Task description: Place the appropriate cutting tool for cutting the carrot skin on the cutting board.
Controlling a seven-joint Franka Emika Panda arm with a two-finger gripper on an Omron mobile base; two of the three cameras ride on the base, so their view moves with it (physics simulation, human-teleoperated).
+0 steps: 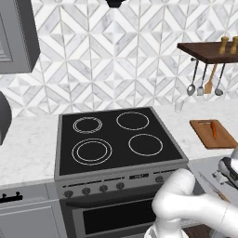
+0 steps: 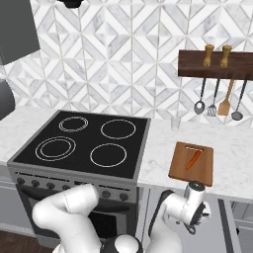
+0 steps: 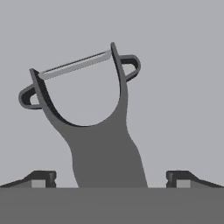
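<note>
The cutting tool (image 3: 94,127) is a dark-grey Y-shaped peeler with a thin steel blade across its fork. It lies flat on a plain grey surface. Its handle runs down between my fingertips (image 3: 43,177), which stand wide apart and do not touch it. My gripper (image 3: 111,178) is open and points down at the tool from just above. In the base views the gripper (image 2: 193,220) (image 1: 230,169) hangs low in front of the counter edge, below the brown cutting board (image 2: 180,170) (image 1: 224,139). The orange carrot (image 2: 193,158) (image 1: 214,130) lies on that board.
A black four-burner stove (image 1: 116,137) (image 2: 84,141) sits left of the board. On the wall, a dark shelf (image 2: 217,66) holds two wooden mills, and a spoon, spatula and ladles (image 2: 225,99) hang beneath it. A small glass (image 2: 175,122) stands by the wall.
</note>
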